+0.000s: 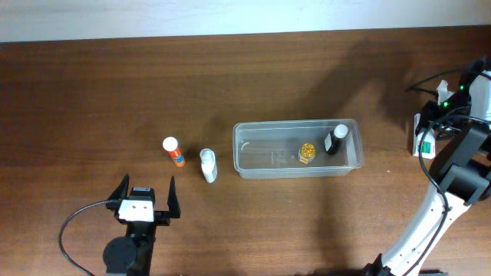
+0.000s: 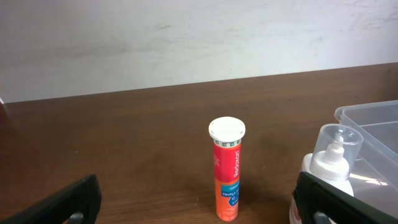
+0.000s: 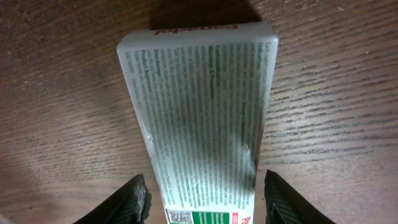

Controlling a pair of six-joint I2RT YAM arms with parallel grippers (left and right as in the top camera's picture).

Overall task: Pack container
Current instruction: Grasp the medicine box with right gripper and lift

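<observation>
Since right pincer (image 3: 206, 180) just straddles the white box (image 3: 199, 106), can't tell if clamped, it cd slip en route to container (image 1: 291, 123); left pincer (image 1: 147, 184) gapes wide, idle.

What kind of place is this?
Probably a robot lab or test bench: a left arm and right arm at a wooden table by a plain white wall, with an orange tube and white bottle beside a clear tub.
</observation>
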